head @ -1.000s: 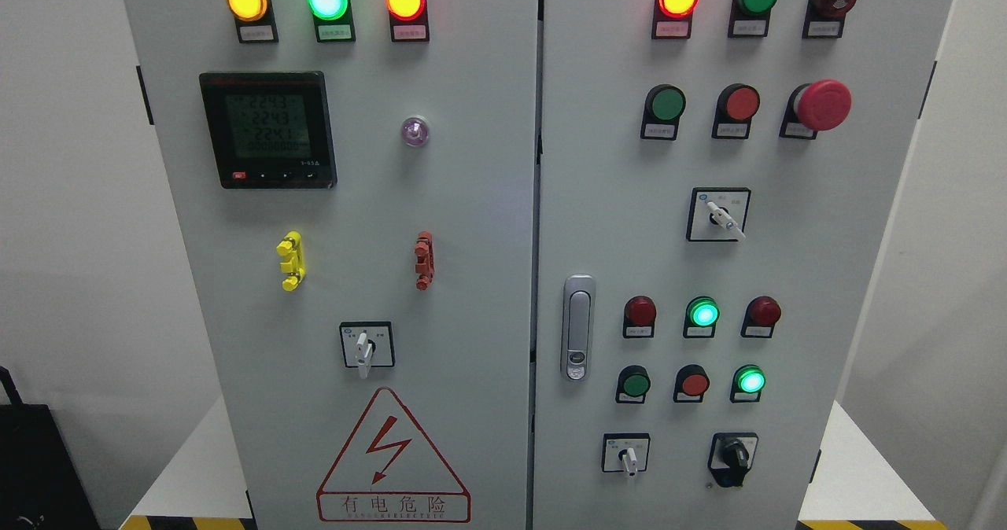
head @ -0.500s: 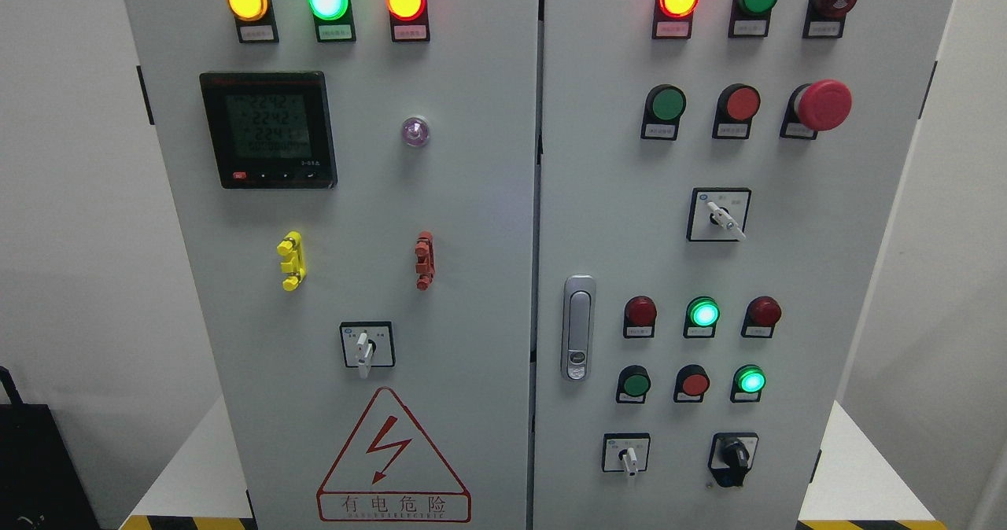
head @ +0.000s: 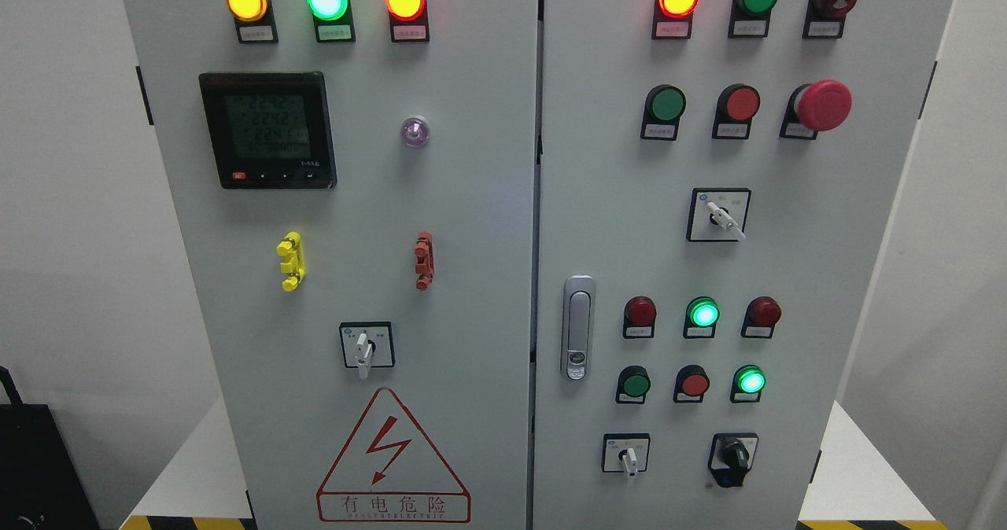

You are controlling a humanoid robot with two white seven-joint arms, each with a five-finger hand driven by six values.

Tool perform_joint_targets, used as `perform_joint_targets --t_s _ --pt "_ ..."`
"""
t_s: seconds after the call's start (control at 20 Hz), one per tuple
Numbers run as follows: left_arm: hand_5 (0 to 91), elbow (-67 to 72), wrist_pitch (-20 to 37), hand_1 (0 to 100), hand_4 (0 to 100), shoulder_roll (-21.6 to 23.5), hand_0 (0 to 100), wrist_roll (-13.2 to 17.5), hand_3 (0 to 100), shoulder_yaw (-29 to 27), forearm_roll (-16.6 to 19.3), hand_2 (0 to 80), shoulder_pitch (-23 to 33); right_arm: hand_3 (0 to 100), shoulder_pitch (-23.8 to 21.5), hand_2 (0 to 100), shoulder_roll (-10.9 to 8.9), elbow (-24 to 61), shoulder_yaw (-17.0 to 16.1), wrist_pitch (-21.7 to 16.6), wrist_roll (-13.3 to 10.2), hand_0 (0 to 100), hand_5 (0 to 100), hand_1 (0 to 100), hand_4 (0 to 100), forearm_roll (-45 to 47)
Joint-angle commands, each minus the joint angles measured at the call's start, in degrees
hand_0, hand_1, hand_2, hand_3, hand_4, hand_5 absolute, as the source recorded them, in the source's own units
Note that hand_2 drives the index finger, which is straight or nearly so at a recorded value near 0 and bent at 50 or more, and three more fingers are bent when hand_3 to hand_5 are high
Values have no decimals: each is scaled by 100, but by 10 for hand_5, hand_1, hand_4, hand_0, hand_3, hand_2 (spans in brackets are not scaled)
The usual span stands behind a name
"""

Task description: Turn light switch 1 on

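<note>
Cabinet (head: 472, 200) in grey painted sheet metal, two flat matte doors, filling the frame. Neither robot hand in view, so no telling how either is set.

Light switch 1 likely among four small rotary selectors, though label print too fine to read:
- a white-levered selector (head: 363, 347) low on the left door
- a second white lever (head: 720, 217) mid right door, turned aslant
- a third white lever (head: 628, 457) at the bottom right
- a black knob (head: 733, 456) just beside the third

Main hazard from here: reaching for the wrong control, with tags illegible and three near-identical levers on offer. Second hazard on the right door, where glossy domed pushbuttons and lamps (head: 702, 312) crowd close above the bottom pair; a broad hand approaching there risks pressing a neighbour. Worse still, bumping the protruding red mushroom stop (head: 824, 104) on any pass across the upper right. Last, slipping off a slim, smooth plastic lever and leaving it between positions.

Elsewhere, by size:
- a red-bordered triangular shock warning (head: 392, 455), flat sticker
- a black square meter (head: 267, 130) with dim glass display
- a chromed oblong door latch (head: 578, 327)
- yellow (head: 290, 260) and red-brown (head: 424, 259) knobbly plastic fittings
- a small clear violet dome (head: 414, 130)
</note>
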State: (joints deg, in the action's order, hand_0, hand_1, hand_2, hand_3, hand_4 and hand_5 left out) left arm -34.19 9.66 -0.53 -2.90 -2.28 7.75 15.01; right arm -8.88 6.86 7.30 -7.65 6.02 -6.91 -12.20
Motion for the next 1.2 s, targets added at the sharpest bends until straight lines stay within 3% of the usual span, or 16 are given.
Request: perform_joint_targets --t_s 0.0,0.1,0.45,0.55,0.85,0.95,1.15 --pt "0 -2318 272 65 286 -97 98 -360 200 -88 25 10 178 0 0 0 0 -1 0 -4 5 55 0 0 0 -2" --pt "0 -2705 632 103 356 -35 127 -387 275 -80 25 67 335 0 0 0 0 -1 0 -4 -4 55 0 0 0 -2" --pt "62 -4181 1837 167 457 158 190 -387 373 -18 -1 160 661 0 0 0 0 -1 0 -4 5 55 0 0 0 -2" --pt "182 -4692 1855 213 538 237 216 -387 425 -18 -10 196 767 0 0 0 0 -1 0 -4 -4 54 0 0 0 -2" --pt "315 -5921 1802 312 638 299 281 -370 511 -18 -98 293 863 0 0 0 0 -1 0 -4 -4 53 0 0 0 -2" --pt "420 -6335 1741 335 676 316 303 -361 541 -9 -107 327 872 0 0 0 0 -1 0 -4 5 53 0 0 0 -2" --pt "504 -6916 1171 361 702 299 326 -369 574 52 -168 382 855 0 0 0 0 -1 0 -4 5 54 0 0 0 -2"
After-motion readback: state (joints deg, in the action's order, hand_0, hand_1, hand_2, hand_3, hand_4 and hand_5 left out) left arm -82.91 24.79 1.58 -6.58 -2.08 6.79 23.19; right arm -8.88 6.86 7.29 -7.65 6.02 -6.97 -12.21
